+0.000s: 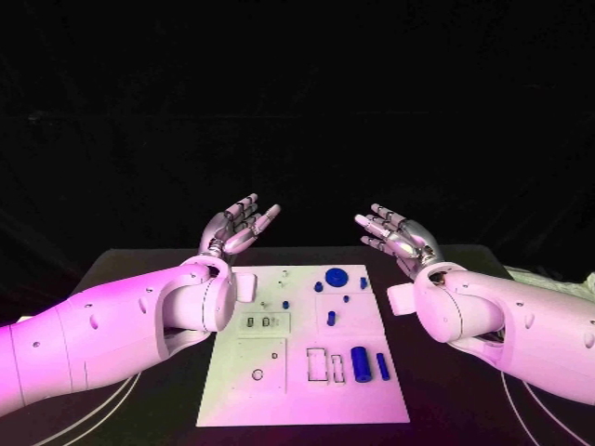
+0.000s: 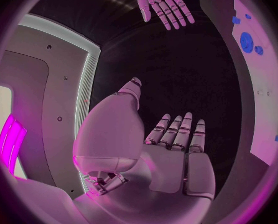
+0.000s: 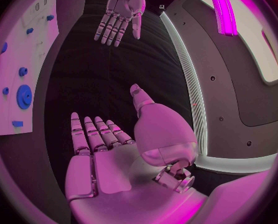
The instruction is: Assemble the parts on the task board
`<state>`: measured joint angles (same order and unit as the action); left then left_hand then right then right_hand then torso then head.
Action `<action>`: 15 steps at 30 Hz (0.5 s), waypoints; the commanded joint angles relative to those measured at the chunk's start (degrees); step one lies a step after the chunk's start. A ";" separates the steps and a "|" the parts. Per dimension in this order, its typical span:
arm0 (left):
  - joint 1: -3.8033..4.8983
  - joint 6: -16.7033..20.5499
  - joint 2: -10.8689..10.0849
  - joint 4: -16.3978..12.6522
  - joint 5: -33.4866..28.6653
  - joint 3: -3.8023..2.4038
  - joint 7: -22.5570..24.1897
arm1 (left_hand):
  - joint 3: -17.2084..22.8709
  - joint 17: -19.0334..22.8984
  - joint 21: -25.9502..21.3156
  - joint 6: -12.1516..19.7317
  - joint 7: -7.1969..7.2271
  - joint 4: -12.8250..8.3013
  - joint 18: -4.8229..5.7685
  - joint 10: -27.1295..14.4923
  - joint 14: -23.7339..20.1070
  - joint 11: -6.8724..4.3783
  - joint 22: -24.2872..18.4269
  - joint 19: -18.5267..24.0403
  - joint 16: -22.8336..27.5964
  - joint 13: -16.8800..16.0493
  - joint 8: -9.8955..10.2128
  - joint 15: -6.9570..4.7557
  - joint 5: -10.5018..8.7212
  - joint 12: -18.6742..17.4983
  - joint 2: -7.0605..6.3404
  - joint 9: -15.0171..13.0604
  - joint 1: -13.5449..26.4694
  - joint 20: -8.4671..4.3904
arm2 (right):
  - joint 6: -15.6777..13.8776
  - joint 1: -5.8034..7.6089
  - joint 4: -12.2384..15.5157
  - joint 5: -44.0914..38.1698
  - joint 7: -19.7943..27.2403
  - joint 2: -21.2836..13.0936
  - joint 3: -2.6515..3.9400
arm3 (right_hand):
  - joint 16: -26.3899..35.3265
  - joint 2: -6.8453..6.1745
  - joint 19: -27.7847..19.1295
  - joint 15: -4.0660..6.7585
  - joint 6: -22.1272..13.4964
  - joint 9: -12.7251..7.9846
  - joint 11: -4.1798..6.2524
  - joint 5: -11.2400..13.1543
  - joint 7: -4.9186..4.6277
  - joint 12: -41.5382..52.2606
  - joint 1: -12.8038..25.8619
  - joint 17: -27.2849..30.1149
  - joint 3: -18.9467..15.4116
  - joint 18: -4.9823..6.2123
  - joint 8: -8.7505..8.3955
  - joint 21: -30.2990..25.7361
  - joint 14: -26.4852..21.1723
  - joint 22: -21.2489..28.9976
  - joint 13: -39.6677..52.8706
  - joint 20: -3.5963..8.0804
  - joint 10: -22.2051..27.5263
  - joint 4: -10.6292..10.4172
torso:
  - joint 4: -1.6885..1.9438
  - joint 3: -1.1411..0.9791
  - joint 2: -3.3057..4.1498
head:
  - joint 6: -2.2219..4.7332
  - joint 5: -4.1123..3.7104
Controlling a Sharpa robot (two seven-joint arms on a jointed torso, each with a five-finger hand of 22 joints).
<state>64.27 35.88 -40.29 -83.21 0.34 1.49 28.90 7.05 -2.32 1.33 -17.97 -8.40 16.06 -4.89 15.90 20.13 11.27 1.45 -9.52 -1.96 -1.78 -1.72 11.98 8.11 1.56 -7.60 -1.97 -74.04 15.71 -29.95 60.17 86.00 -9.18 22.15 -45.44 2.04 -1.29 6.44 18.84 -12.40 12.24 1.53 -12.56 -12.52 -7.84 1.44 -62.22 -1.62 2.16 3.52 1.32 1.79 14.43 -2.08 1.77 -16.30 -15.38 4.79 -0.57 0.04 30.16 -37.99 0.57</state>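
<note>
Both the left hand (image 1: 239, 226) and the right hand (image 1: 397, 232) hang empty above the far end of the task board (image 1: 244, 400), fingers spread apart, palms facing each other. The parts, such as the round blue gear (image 1: 337, 276) and the upright blue cylinder (image 1: 361, 363), look small, rigid and light, probably slick plastic best pinched across their sides. There is open black table (image 1: 445, 409) on both sides of the board, so either hand has room to descend.

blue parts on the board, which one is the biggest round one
The blue disc near the far edge of the task board. It is wide, flat and round; the other blue parts are small dots or slim upright pieces, like the cylinder at the near right.
</note>
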 commanded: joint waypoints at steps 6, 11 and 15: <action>0.09 -3.31 0.09 0.02 0.98 -0.01 1.01 | 0.75 -0.47 1.03 -3.24 -5.83 0.61 -2.71 2.53 3.87 1.17 0.59 -2.78 -0.89 -0.30 -0.68 0.48 0.31 0.52 0.49 -0.36 -3.11 1.05 | 11.32 0.04 -0.79 -8.15 -5.24 -0.13 0.37 | -2.36 1.06 10.42 -0.86 12.44 1.11 -1.46 -1.02 -7.99 2.04 -8.17 -1.24 1.77 3.28 1.60 2.18 15.46 -1.25 1.15 -0.33 -15.19 4.60 | -0.02 0.02 -0.03 | -0.01 0.01; 0.60 -4.82 -3.84 -2.00 0.93 0.00 1.27 | 1.49 -2.11 4.12 -12.43 -7.26 -0.10 -2.99 12.73 18.75 2.93 2.13 -11.67 -4.38 -1.21 -2.51 1.10 0.05 2.25 2.51 -1.33 -4.17 1.16 | 5.56 1.18 -3.67 -19.08 -1.53 -0.24 0.39 | -4.85 0.95 21.82 0.90 24.85 1.92 -0.27 -1.33 -7.10 4.28 -10.70 -2.13 2.87 5.70 3.09 4.65 33.87 -2.15 2.03 -0.37 -33.24 6.36 | -0.53 0.51 1.47 | -0.22 -0.62; 0.84 -5.59 -5.62 -3.73 0.93 0.00 1.70 | 1.39 -2.91 11.11 -25.53 -6.60 -1.50 -4.93 31.10 29.33 1.49 5.15 -30.30 -7.51 -2.38 -5.12 -1.07 -0.09 5.40 3.96 -2.45 -4.82 0.88 | 4.30 1.93 -4.37 -24.38 -1.69 -0.30 0.42 | -5.34 0.61 27.22 2.85 35.95 2.19 1.35 -1.45 -6.03 4.51 -11.31 -1.91 4.46 6.96 3.69 6.37 40.37 -2.28 1.72 -0.10 -39.57 7.56 | -0.54 0.58 2.24 | -0.22 -0.77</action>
<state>64.92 32.86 -45.68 -86.47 0.74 1.53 29.14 8.50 -5.24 11.98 -42.37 -10.55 14.70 -8.97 44.73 48.74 12.98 6.43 -38.60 -9.31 -4.00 -6.64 11.14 8.11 6.60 -3.95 -4.34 -78.93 16.59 -24.17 61.92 81.77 -25.45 19.45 -45.80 2.44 -5.02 7.21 35.79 -11.68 33.07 3.08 -12.77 -13.43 -9.40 4.67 -71.09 -3.19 4.78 7.97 3.74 5.57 40.16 -3.74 3.24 -16.60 -40.80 10.07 -1.02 0.51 31.57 -38.22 -0.10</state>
